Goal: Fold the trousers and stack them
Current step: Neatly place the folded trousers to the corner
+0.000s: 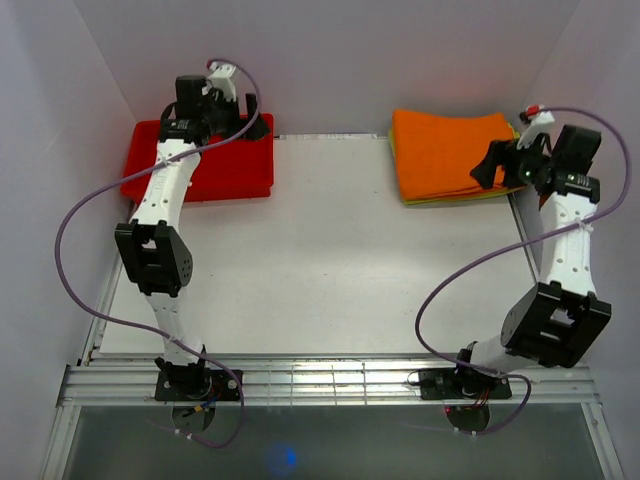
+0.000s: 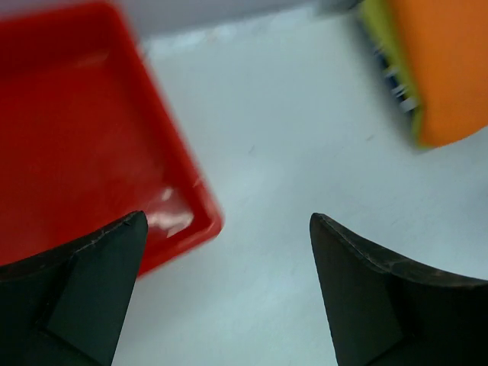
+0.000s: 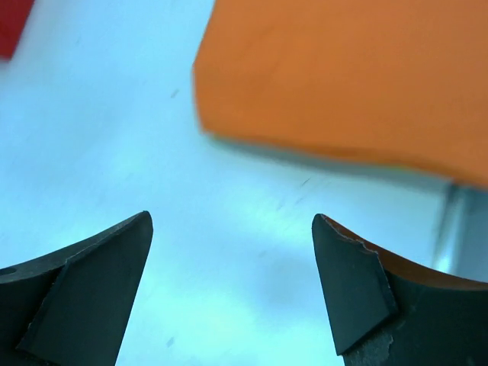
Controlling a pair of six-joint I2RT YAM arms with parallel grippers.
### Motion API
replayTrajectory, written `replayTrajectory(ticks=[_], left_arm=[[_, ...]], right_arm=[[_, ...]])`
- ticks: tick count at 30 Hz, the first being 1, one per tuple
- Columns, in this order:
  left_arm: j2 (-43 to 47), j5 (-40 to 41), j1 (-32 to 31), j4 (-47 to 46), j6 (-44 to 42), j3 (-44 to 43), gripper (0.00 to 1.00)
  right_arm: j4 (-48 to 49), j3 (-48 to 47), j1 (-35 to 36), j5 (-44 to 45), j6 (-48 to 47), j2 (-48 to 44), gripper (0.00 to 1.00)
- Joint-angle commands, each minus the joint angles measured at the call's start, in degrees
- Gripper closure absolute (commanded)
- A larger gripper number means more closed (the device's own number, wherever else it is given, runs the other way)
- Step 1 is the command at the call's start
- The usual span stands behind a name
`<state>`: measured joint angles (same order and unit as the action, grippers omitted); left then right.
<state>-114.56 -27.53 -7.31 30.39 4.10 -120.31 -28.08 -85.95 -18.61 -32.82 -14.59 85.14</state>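
The orange trousers (image 1: pixel 448 150) lie folded in a neat rectangle on top of a yellow-green folded cloth (image 1: pixel 450 199) at the back right of the table. They also show in the right wrist view (image 3: pixel 343 76) and in the left wrist view (image 2: pixel 450 69). My right gripper (image 1: pixel 490 165) hovers at the right edge of the stack, open and empty (image 3: pixel 231 221). My left gripper (image 1: pixel 258 126) is over the red tray's right edge, open and empty (image 2: pixel 229 221).
A red plastic tray (image 1: pixel 230 175) sits at the back left, and it shows in the left wrist view (image 2: pixel 69 145). White walls close in the table on three sides. A metal rail (image 1: pixel 330 380) runs along the near edge.
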Motion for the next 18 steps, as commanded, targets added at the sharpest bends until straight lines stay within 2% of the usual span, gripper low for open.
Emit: replayTrajectory(ticks=[1,2,3,5,6,9,13,18], left_arm=[[8.61,7.53,3.53,18.83,-7.51,12.25,0.02],[11.18,8.80,3.62,18.39,-10.57,20.82,0.02],[13.64,9.33,3.62,17.78,-12.25,25.00,0.02],[22.42,9.95,3.62,15.24,-13.59,33.96,0.02],[25.24,9.43,3.71,12.87,-13.76,41.92,0.02],[32.72,6.79,3.71,11.53,-12.28,51.02,0.02],[36.42,6.26,3.71,10.48,-10.25,55.97,0.02],[37.84,4.94,3.62,8.63,-9.11,55.72,0.02]], right_arm=[[-6.73,12.27,2.78,-6.64,3.95,-6.71,0.10],[-6.64,15.52,4.71,-6.56,4.30,-8.75,0.10],[-6.47,21.47,5.77,-6.12,4.57,-10.59,0.10],[-5.24,26.34,8.49,-3.32,4.83,-15.78,0.10],[-5.06,29.32,9.11,-2.52,4.83,-17.02,0.10],[-5.93,30.49,9.73,-1.02,4.31,-19.57,0.10],[-6.99,29.96,10.00,-0.32,3.52,-21.24,0.10],[-7.61,31.28,10.09,0.30,3.16,-23.79,0.10]])
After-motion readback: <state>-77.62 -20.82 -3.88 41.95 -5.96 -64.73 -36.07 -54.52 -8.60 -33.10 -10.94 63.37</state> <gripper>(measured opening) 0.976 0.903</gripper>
